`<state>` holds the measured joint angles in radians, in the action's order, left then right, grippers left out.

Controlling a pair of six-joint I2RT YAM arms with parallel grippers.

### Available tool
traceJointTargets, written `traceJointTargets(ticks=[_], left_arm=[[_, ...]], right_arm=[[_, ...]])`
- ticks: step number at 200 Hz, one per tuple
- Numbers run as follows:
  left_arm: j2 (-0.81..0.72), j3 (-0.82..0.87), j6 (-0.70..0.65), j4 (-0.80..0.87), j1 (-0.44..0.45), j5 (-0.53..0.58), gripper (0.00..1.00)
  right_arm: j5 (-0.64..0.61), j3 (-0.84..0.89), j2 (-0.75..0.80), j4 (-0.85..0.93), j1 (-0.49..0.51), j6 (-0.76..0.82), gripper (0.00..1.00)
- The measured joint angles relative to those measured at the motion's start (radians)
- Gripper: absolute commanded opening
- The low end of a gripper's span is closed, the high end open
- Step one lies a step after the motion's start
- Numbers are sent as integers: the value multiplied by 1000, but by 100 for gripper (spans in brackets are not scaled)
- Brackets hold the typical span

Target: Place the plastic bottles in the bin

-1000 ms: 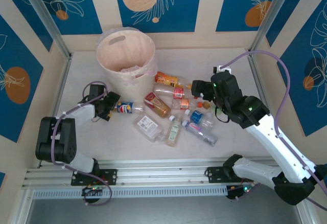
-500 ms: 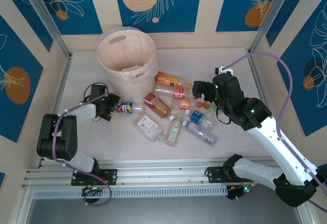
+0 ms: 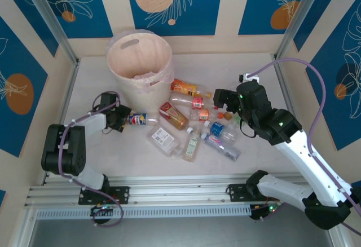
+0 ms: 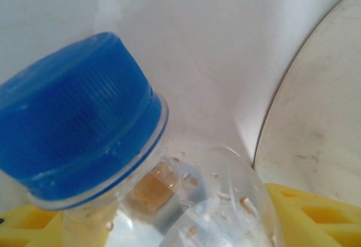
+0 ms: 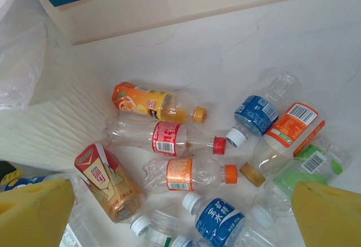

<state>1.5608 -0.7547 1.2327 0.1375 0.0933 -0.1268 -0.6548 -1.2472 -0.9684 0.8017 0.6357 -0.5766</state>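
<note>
1. Standing by the rig, I am looking at the bin (image 3: 131,89), which is sitting at the far left of the table (image 3: 254,69) with its clear liner bag (image 3: 161,78) spilling over the rim.
2. The plastic bottles (image 3: 175,116) are lying on their sides in a loose scatter at the middle of the table, just right of the bin and nearer than it.
3. The left gripper (image 3: 120,117) is lying low on the table beside the bin's base, pointing right at a blue-capped bottle (image 3: 139,119) that is resting at the left edge of the scatter.
4. From the left wrist camera, the blue cap (image 4: 79,117) is looming close, and the clear neck is sitting between the two yellow fingers (image 4: 318,213). The jaws are standing partly apart on either side of it, and I cannot tell whether they are pressing on the plastic.
5. The right gripper (image 3: 220,98) is hovering over the right side of the scatter, its jaws gaping wide and holding nothing.
6. Below the right wrist camera, an orange-labelled bottle (image 5: 149,103) is lying farthest, with a red-labelled bottle (image 5: 166,139) just nearer and an orange-capped bottle (image 5: 183,173) nearer again. A blue-labelled bottle (image 5: 256,113) is lying to their right.
</note>
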Motion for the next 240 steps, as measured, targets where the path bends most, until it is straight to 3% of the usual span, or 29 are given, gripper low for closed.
traceJointTargets(ticks=[30,65,177,240], left_arm=[[-17,-10,-4,-30,5,-2,63],[-141,-22,-32,24,7,61,62],[-552,-172,-249,451,7,481,63],[-646,-439,-484,629,7,666,64]], right_arm=[[0,0,2,0,0,0,99],[-1,0,3,0,0,0,99],[-3,0,5,-1,0,0,99],[-4,0,12,-2,0,0,99]])
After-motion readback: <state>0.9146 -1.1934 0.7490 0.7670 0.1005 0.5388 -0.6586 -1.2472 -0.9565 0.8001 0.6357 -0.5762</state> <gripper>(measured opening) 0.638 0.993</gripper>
